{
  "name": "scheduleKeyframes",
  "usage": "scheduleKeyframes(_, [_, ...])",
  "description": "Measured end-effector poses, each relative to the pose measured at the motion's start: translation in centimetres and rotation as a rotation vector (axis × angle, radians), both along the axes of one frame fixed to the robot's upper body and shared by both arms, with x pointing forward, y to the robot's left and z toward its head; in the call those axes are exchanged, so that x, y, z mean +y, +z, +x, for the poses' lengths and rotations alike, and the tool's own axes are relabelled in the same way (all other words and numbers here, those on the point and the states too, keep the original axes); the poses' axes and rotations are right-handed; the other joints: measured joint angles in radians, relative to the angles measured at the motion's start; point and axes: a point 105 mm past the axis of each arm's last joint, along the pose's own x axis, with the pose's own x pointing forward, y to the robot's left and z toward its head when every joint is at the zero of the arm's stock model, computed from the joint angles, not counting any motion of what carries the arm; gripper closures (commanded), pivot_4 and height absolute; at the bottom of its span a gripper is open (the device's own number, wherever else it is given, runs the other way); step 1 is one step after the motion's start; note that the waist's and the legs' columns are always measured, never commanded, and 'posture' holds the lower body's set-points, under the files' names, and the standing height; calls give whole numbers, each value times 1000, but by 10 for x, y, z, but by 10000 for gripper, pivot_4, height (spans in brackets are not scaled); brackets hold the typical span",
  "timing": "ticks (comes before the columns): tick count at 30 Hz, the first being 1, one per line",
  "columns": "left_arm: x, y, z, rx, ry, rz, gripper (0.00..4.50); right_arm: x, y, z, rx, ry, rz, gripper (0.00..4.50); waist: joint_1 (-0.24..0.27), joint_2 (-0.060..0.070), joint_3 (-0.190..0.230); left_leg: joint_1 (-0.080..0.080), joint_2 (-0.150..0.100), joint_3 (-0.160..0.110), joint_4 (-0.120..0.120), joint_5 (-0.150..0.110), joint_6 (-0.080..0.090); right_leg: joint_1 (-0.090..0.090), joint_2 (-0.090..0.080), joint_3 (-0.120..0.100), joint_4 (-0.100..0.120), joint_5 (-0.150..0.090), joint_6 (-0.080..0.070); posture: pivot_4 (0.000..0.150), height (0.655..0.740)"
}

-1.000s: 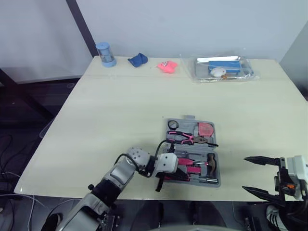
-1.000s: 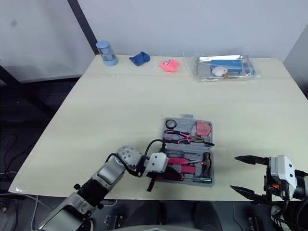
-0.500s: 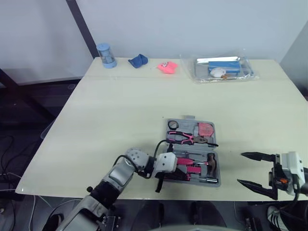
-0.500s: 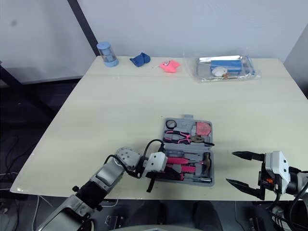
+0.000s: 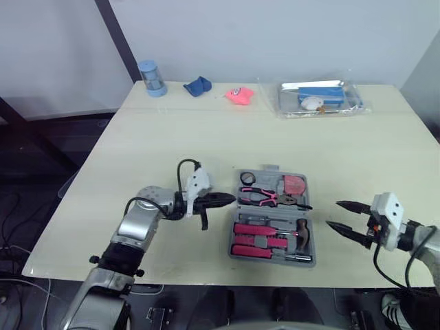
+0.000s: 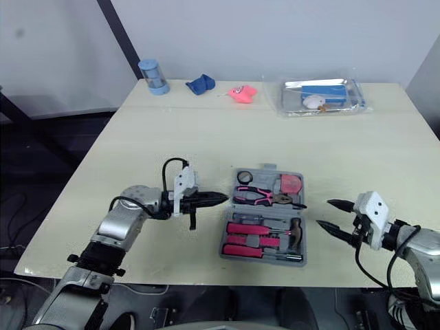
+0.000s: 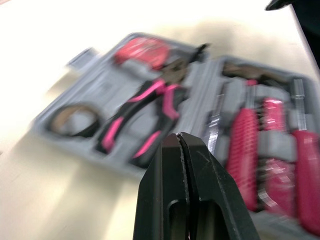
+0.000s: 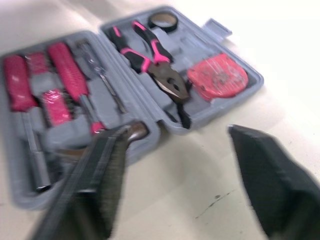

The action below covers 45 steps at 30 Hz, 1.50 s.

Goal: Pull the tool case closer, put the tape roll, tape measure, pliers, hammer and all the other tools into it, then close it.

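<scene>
While two tools (image 5: pixel 232 199) (image 5: pixel 333 214) flank — one case (image 5: pixel 268 181) gapes.

Matt grey plastic tool case (image 5: pixel 268 210) on smooth pale table (image 5: pixel 172 151).

Your left arm (image 5: pixel 137 223) is bending at the elbow, its forearm lying level and aiming to the right. Your left claw (image 5: pixel 225 199) is pointing sideways, its two black fingers (image 7: pixel 172 170) pressing flat together and gripping nothing. Your right arm (image 5: pixel 421 242) is reaching in from the lower right. Your right claw (image 5: pixel 334 214) is pointing left, its fingers (image 8: pixel 97 175) standing wide apart, empty.
</scene>
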Motion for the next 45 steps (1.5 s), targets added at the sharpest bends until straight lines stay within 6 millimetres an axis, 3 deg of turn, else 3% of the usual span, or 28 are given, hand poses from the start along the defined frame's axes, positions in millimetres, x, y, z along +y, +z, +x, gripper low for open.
scheduleKeyframes(1, [2, -3, 1, 14, 9, 0, 45000, 1, -2, 2, 6, -1, -8, 27874, 0, 0, 0, 0, 0, 0, 0, 0, 0, -1, 0, 0, 0, 0, 0, 1500, 7400])
scheduleKeyframes(2, [5, -6, 1, 32, 13, 1, 45000, 3, -5, 5, 17, 0, -15, 33791, 1, 0, 0, -1, 0, 0, 0, 0, 0, -1, 0, 0, 0, 0, 0, 1500, 7400])
scheduleKeyframes(4, [9, -12, 2, 56, 22, 3, 45000, 5, -10, 10, 33, 10, -33, 38700, 1, 0, 0, -1, 0, 0, 0, 0, 0, -1, 0, 0, 0, 0, 0, 1500, 7400])
scheduleKeyframes(5, [13, -15, 4, 75, 33, 6, 45000, 8, -13, 15, 48, 22, -51, 44467, 0, 0, 0, -1, 0, 0, 0, 0, 0, -1, 0, 0, 0, 0, 0, 1500, 7400])
scheduleKeyframes(10, [23, -25, 16, 89, 60, 36, 45000, 18, -30, 21, 110, 92, -130, 44467, 1, 0, 0, -1, -1, 0, 0, 0, 0, -1, 0, 0, 0, 0, 0, 1500, 7400])
scheduleKeyframes(15, [15, -36, 21, 98, 31, 58, 45000, 18, -40, 28, 130, 123, -176, 44467, -1, -1, 0, -2, -2, 1, 0, 0, -1, -1, 0, 0, -1, 0, 0, 1500, 7400])
scheduleKeyframes(29, [-6, -47, 19, 110, -64, 87, 45000, 29, -43, 32, 115, 164, -168, 44467, -2, 0, 0, -2, -1, 1, 0, 1, -1, -2, 1, 0, 0, 0, 0, 1500, 7400])
scheduleKeyframes(45, [-11, -50, 11, 114, -109, 90, 45000, 33, -42, 34, 111, 187, -168, 44467, -10, 0, 0, -2, 0, 1, 0, 1, -1, -2, 0, 0, 0, 0, 0, 1500, 7400])
